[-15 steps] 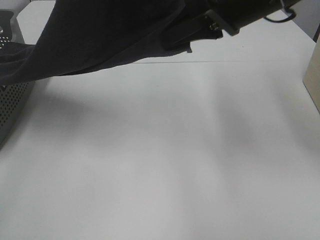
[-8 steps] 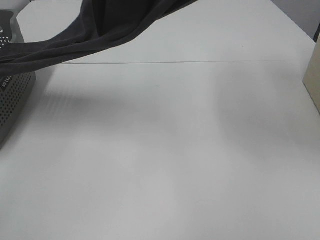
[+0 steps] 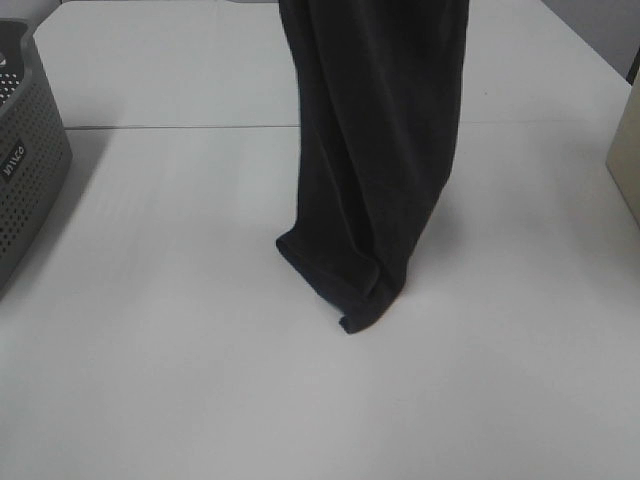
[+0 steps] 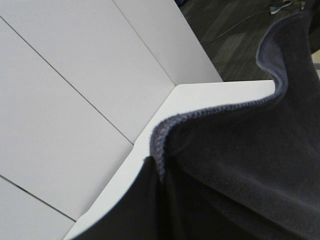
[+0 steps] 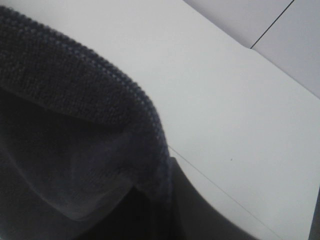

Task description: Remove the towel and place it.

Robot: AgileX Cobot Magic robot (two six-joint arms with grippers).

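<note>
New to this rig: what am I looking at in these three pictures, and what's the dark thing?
A two-armed robot. One picture comes from a camera high above the white table; the other two from cameras on the arms' wrists. The dark towel hangs from above the frame, its lower end clear of the table. Its hem shows close in both wrist views, so the left gripper and right gripper, unseen themselves, seem to hold it. A grey perforated basket stands at the table's left.

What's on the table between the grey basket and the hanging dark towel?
Nothing. In the exterior high view, only bare white table lies between the basket and the towel.
</note>
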